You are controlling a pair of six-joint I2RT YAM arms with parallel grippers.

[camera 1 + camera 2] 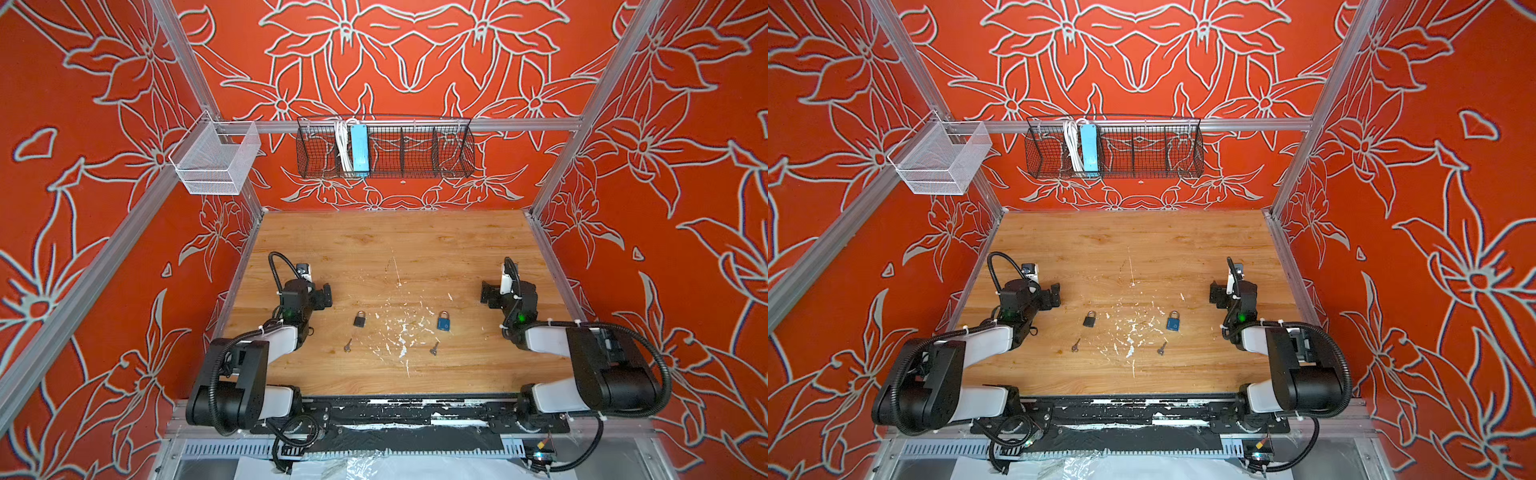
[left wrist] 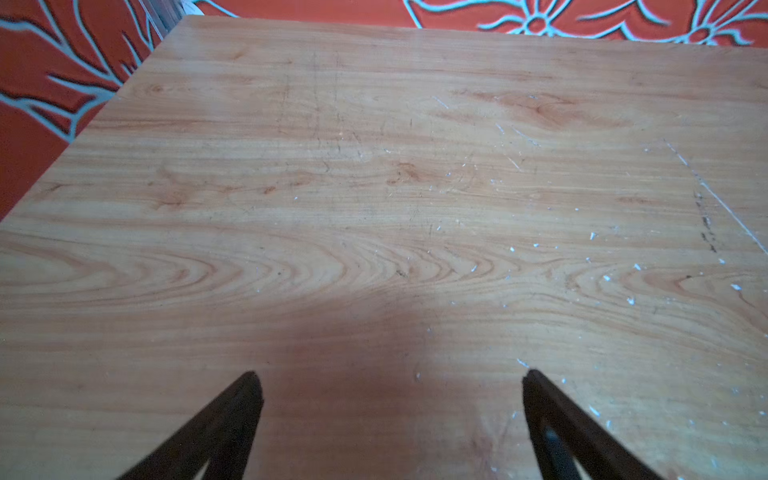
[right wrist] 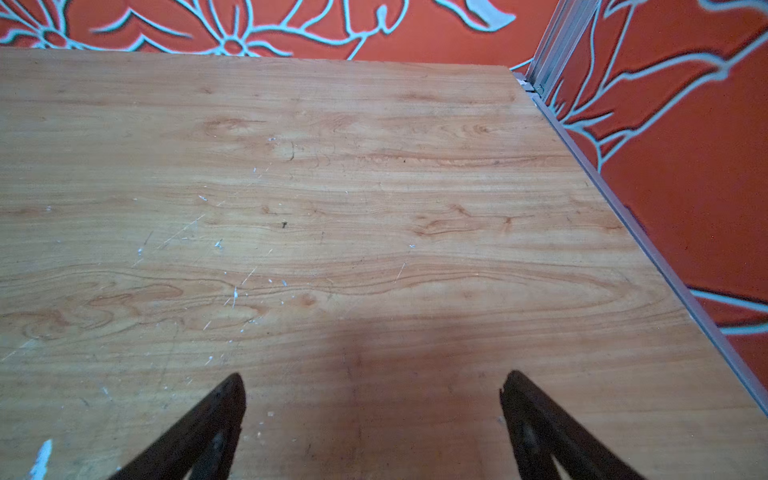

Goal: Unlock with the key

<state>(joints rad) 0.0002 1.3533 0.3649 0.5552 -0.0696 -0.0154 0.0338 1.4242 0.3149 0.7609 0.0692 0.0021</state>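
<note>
In my judgement the task is at its very start: no key is picked up and no padlock is touched. The left gripper [image 1: 326, 296] hangs just above the table [image 1: 395, 241] with its jaws wide apart and nothing between them; its wrist view shows only bare wood ahead of it. The right gripper [image 1: 485, 293] is the same, wide and empty. The black padlock [image 1: 359, 319] lies near the left gripper, on its inner side and a little back toward the arm's base, and 1 key [image 1: 348, 345] lies further back than that. The blue padlock [image 1: 444, 322] lies near the right gripper, also on its inner side, with the other key [image 1: 434, 348] behind it. Both shackles seem closed. The next move calls for 1 gripper to pull back and come down over a key. The key is thin and flat on the wood, so the jaws must close very low on its head. Which key fits which padlock I cannot tell.
</note>
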